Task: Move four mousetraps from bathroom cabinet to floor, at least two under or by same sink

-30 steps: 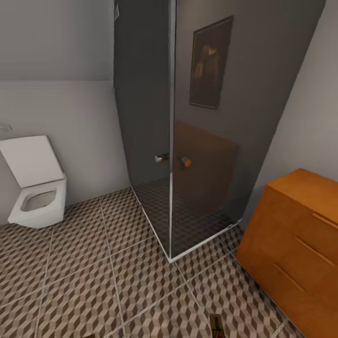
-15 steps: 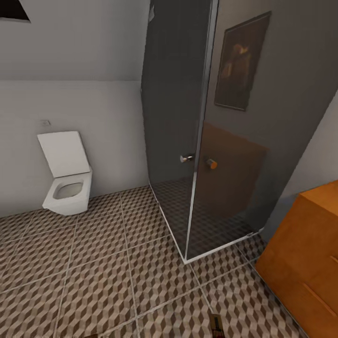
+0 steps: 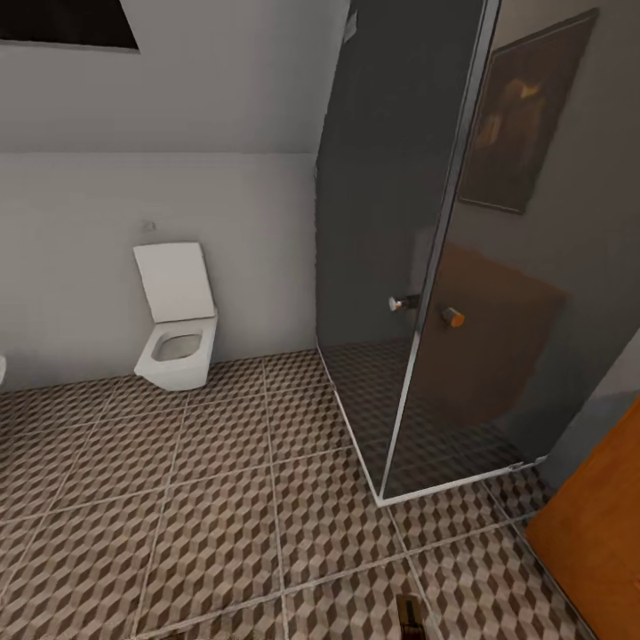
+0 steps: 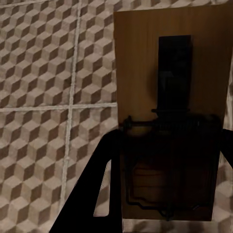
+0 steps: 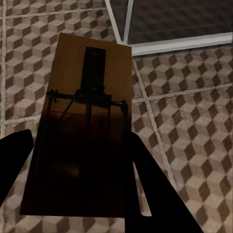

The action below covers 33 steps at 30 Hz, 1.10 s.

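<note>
In the left wrist view, my left gripper (image 4: 165, 194) is shut on a brown wooden mousetrap (image 4: 170, 73) with dark wire parts, held over the cube-patterned bathroom floor (image 4: 43, 97). My right gripper (image 5: 77, 184) is shut on a second mousetrap (image 5: 97, 82), also above the floor (image 5: 194, 121), close to the shower's white base rail. The tip of a mousetrap (image 3: 410, 616) shows at the head view's lower edge. A corner of the orange-brown cabinet (image 3: 596, 533) stands at the lower right. The sink is out of view.
A dark glass-walled shower (image 3: 418, 267) with a chrome door knob (image 3: 402, 302) rises at centre right. A white toilet (image 3: 178, 338) with its lid up stands against the back wall at left. Open tiled floor (image 3: 222, 498) lies between them.
The head camera has swung left: the toilet and shower have shifted right in the picture, and the cabinet has slid almost out at the right edge.
</note>
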Tool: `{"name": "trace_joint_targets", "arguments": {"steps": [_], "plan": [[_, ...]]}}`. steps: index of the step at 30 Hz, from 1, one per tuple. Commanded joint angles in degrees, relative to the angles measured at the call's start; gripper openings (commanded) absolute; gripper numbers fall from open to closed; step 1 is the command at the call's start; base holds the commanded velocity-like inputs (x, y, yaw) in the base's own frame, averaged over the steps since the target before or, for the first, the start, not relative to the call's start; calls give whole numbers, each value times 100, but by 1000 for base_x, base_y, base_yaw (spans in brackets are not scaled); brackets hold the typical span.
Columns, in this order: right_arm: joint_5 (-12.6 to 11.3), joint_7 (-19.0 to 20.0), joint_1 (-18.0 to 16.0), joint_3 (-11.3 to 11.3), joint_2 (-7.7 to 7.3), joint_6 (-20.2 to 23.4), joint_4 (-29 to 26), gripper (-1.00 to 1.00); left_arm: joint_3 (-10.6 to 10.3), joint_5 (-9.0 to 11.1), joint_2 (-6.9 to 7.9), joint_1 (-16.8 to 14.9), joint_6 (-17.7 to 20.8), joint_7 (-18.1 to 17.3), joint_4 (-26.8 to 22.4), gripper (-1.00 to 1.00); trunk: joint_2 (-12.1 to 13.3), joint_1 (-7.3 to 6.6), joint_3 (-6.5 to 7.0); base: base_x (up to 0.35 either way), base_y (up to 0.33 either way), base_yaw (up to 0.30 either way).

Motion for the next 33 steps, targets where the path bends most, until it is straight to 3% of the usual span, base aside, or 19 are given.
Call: {"name": "trace_joint_targets", "arguments": {"steps": [1,33], "plan": [[17,-51,-4,36,-4,-7,3,-100,-34,-42,-7,-6,-10,72,18,-100,-3,0,-5,0,0,291],[17,-51,-5,36,-4,-5,4,-100,-34,-42,-7,-5,-9,72,17,-100,-3,0,-5,0,0,291]]}}
